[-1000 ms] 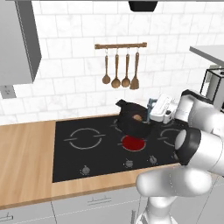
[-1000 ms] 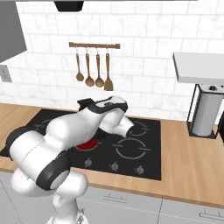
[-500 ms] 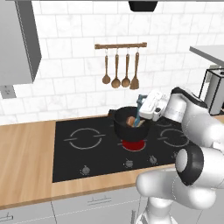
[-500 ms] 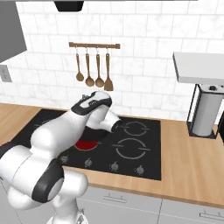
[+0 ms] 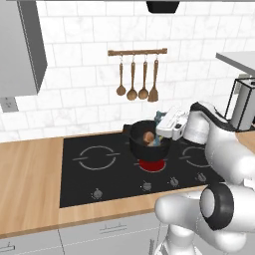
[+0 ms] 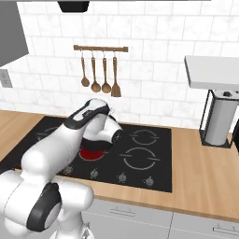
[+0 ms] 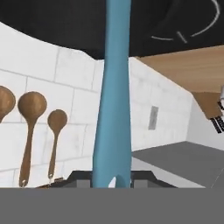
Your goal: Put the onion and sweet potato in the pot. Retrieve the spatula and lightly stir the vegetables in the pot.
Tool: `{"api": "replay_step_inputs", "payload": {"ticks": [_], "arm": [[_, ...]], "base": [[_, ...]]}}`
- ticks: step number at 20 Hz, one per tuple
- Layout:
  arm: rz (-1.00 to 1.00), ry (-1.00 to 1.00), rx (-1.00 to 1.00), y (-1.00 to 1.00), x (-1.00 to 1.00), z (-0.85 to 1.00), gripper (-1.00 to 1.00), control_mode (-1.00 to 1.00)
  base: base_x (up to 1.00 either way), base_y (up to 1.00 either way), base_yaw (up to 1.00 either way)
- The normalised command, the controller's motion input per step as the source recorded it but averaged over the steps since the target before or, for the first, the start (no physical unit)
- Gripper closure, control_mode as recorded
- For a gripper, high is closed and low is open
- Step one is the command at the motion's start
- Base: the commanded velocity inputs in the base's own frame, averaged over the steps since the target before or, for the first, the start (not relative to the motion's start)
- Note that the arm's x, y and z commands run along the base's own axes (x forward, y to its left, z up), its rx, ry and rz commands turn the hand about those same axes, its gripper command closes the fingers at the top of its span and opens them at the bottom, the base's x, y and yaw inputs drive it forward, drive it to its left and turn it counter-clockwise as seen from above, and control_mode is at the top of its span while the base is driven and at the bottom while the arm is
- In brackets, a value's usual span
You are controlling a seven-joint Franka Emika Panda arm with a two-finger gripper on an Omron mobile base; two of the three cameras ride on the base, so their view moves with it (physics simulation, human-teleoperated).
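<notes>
A white-tiled kitchen wall backs a black cooktop (image 5: 124,164) set into a wooden counter (image 5: 30,179), with brown wooden spoons (image 5: 137,79) hanging from a rail at upper centre of the left base view. Just right of centre there, the pot (image 5: 142,144) sits over a glowing red burner (image 5: 152,165); a reddish-brown vegetable (image 5: 148,136) shows inside it, and a teal sliver of the spatula (image 5: 160,117) rises behind the white hand at the pot's right rim. The pale second vegetable cannot be made out.

In the right base view, the arm arches across the left half of the frame and hides the pot; the red burner (image 6: 92,154) peeks out beneath it at centre left. A paper-towel stand (image 6: 218,119) is at the right edge.

In the hand view, rolled nearly upside down, the spatula (image 7: 114,87) runs from bottom centre to the top edge, its handle clenched between the dark fingertips of the gripper (image 7: 112,180).

The stirring looks to be under way. Done well, it would mean small, slow sweeps with the head kept low among the vegetables and clear of the pot wall, so the pot is not nudged off the burner or a lump flicked out.
</notes>
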Motion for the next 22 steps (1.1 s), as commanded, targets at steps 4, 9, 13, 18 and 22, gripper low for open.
{"api": "replay_step_inputs", "payload": {"ticks": [4, 9, 13, 18, 22], "arm": [[-0.07, 0.29, 0.09, 0.00, -0.51, -0.05, 1.00, -1.00], [-0.10, 0.13, 0.05, -0.02, -0.19, 0.31, 1.00, -1.00], [-0.14, 0.00, 0.00, 0.00, 0.11, 0.71, 1.00, -1.00], [-0.14, 0.00, 0.00, -0.02, -0.20, 0.22, 1.00, -1.00], [-0.08, -0.02, 0.00, 0.00, -0.69, 0.00, 1.00, -1.00]], "base": [[0.00, 0.00, 0.00], [0.00, 0.00, 0.00], [0.00, 0.00, 0.00], [0.00, 0.00, 0.00], [0.00, 0.00, 0.00]]}}
